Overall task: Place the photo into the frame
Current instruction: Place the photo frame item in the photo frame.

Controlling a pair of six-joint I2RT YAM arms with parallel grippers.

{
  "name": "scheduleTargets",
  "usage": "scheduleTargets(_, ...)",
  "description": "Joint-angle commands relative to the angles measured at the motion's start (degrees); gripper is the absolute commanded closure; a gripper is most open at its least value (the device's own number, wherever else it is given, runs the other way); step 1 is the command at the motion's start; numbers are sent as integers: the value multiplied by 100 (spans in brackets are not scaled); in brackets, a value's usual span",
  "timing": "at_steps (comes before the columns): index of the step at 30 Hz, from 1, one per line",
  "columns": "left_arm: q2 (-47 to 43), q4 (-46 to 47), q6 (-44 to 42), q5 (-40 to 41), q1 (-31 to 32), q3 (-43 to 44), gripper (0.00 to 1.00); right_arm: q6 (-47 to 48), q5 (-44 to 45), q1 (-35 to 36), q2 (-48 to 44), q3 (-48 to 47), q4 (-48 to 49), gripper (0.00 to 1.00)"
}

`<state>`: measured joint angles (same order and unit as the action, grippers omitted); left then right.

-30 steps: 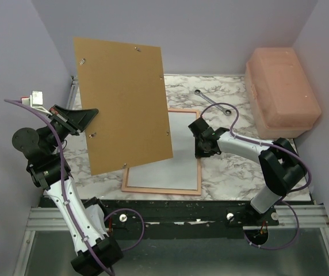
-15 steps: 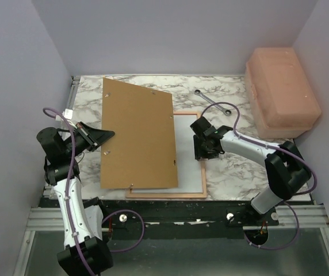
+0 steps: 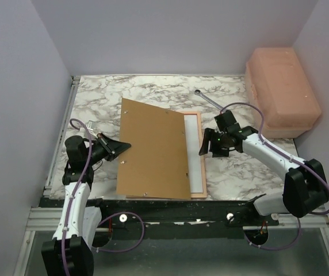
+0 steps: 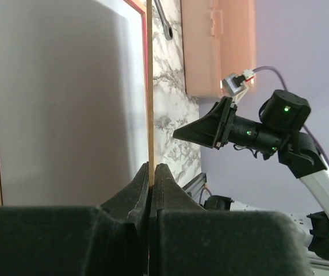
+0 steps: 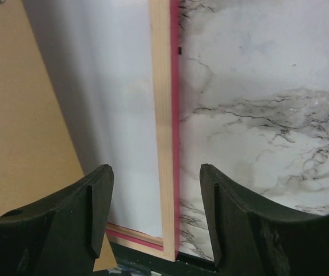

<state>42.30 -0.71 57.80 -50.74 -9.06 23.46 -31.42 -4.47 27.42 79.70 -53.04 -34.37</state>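
1. Photo (image 3: 194,150) lies white side up inside the frame (image 5: 161,115). The frame rests face down on the marble table (image 3: 95,98), its near rail close to the table's near edge. Only a strip of the print shows, beside the right rail.
2. Brown backing panel (image 3: 153,152) covers the rest and is tilted, with its left edge raised. The left gripper (image 4: 152,172) is pressed tight on that edge. Lower this side slowly with the panel square to the rails, so it drops within them and does not ride on the wood.
3. Whether the panel's right edge already touches the print I cannot tell from above. Treat it as close and avoid sliding it sideways, which could scuff or shift the glossy sheet.
4. Right gripper (image 5: 156,169) hangs over the right rail, fingers spread, holding nothing. It looks well placed to steady the frame or press the panel's free edge down.
5. Farther back, a spanner (image 3: 210,102) and a pink box (image 3: 282,92) lie apart from the work and need no attention
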Motion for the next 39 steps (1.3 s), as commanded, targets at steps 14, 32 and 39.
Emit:
scheduleTargets(14, 1317, 2255, 826, 624, 888, -32, 100, -381, -2365, -1283, -344, 1339, 1021, 31)
scheduleTargets(32, 2374, 2649, 689, 559, 1073, 180, 100, -509, -2767, -1283, 380, 1445, 1697, 31)
scheduleTargets(39, 2835, 3034, 733, 563, 1192, 243, 100, -576, -2954, -1283, 572, 1564, 2012, 31)
